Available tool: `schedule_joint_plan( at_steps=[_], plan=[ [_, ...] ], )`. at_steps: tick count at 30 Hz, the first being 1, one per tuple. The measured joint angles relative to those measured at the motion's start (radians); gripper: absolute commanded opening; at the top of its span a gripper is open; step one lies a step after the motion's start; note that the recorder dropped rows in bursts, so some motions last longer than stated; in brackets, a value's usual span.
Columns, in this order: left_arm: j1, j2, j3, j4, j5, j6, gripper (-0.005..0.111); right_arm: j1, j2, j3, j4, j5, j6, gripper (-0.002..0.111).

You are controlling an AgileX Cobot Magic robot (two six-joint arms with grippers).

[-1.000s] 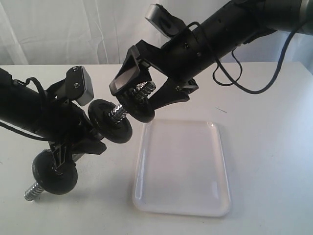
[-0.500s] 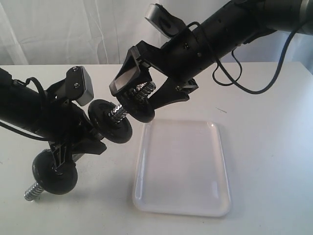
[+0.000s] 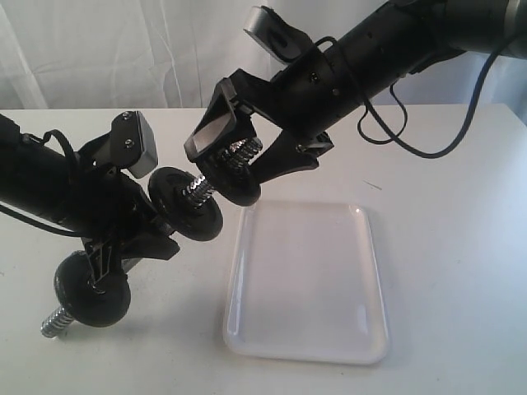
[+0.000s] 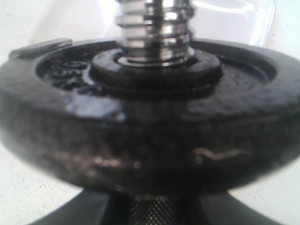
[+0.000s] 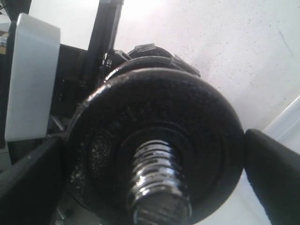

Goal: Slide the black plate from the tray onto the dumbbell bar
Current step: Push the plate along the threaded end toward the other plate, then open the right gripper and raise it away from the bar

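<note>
The glossy white rectangular plastic tray (image 3: 375, 346), lying on the white desk (image 3: 461, 247) toward its near edge, holds nothing, so the lift-off part of the job looks done. The small round matte-black weight plate (image 3: 240, 188) is up in the air beyond the tray's far left corner. It sits on the upper threaded end of the slim chrome dumbbell bar (image 3: 198, 191), and in the right wrist view the coarse thread pokes through its centre hole. The right claw (image 3: 224, 164) straddles the plate with its jaws set wide, one finger against each side of the rim, so it reads as gripping the plate rather than standing free of it. The bar slants up from the desk's left side and is clamped at its knurled middle by the left claw (image 3: 123, 243). That claw sits between a second black disc (image 3: 191, 216) higher up the bar and a third black disc (image 3: 90, 292) near the lower end. A stretch of bare thread shows between the black plate and the second disc, so the plate is on the bar but not seated. By my judgement, what is left is to push it down the thread until it meets that disc, then let go and back the right claw away.
</note>
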Motion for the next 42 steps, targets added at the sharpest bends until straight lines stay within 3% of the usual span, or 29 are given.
schedule_joint_plan(
  at_steps=[14, 20, 28, 35, 42],
  plan=[
    [0.0, 0.0, 0.0, 0.0, 0.0, 0.0, 0.0, 0.0, 0.0, 0.0, 0.0, -0.002, -0.012, 0.07],
    [0.0, 0.0, 0.0, 0.0, 0.0, 0.0, 0.0, 0.0, 0.0, 0.0, 0.0, -0.002, -0.005, 0.08],
    [0.0, 0.0, 0.0, 0.0, 0.0, 0.0, 0.0, 0.0, 0.0, 0.0, 0.0, -0.002, 0.001, 0.08],
    [0.0, 0.0, 0.0, 0.0, 0.0, 0.0, 0.0, 0.0, 0.0, 0.0, 0.0, 0.001, 0.001, 0.105],
    [0.0, 0.0, 0.0, 0.075, -0.013, -0.012, 0.0, 0.0, -0.001, 0.0, 0.0, 0.017, 0.001, 0.105]
  ],
)
